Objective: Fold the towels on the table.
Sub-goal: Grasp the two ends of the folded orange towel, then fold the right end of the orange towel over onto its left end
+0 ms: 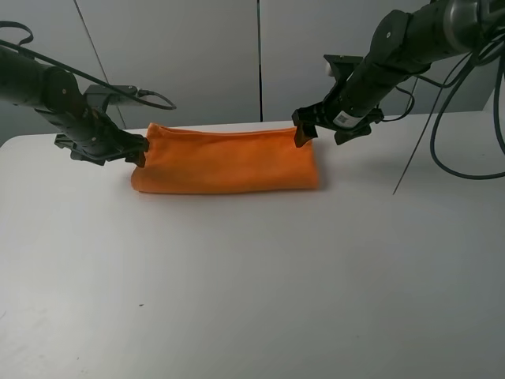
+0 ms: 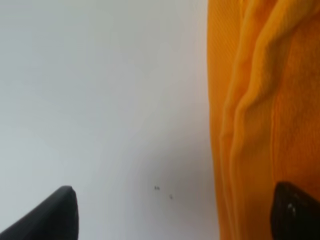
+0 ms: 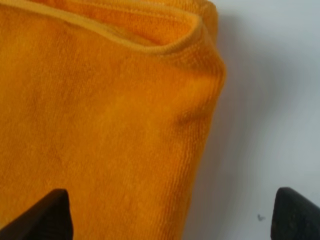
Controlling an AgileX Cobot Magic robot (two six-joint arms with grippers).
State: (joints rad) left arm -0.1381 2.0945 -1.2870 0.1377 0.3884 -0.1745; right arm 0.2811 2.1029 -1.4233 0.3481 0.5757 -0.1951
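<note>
The big white table (image 1: 252, 300) is smooth and flat. The orange towel (image 1: 229, 162) lies on it near the far side, folded into a long, soft, fuzzy bar with a stitched edge. The left gripper (image 1: 140, 152) is at the towel's left end with its black fingers spread wide, holding nothing. The right gripper (image 1: 304, 134) is at the towel's far right corner, spread wide too.

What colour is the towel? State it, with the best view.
Bright orange towel; clearest in the right wrist view.

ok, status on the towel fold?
Left gripper, right gripper open, one at each end of towel. It lies folded on table. Nothing in the way.
</note>
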